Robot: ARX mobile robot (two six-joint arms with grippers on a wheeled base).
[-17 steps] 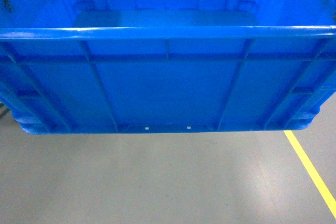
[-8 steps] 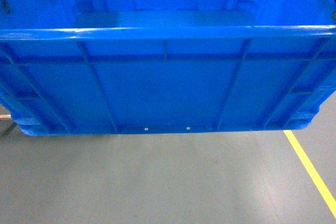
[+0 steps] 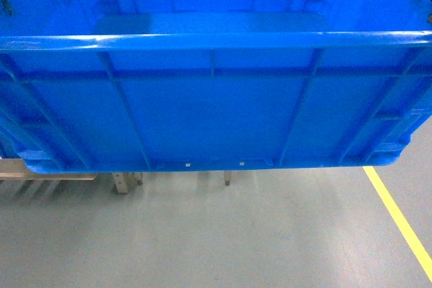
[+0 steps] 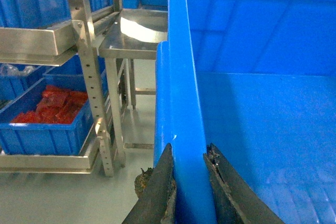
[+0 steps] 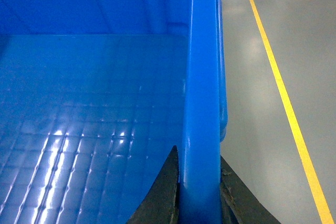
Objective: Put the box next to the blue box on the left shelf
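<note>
1. The left gripper had its dark fingers clamped on the left wall of the box; one finger sat outside, one inside.
2. The right gripper pinched the box's right wall the same way.
3. The box hung above the grey floor, filling the head view; a yellow line ran at right.
4. The left shelf stood beyond the box's left side, holding a blue crate of red parts.

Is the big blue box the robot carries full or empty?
Empty: the box shows only its bare, shiny gridded floor.
</note>
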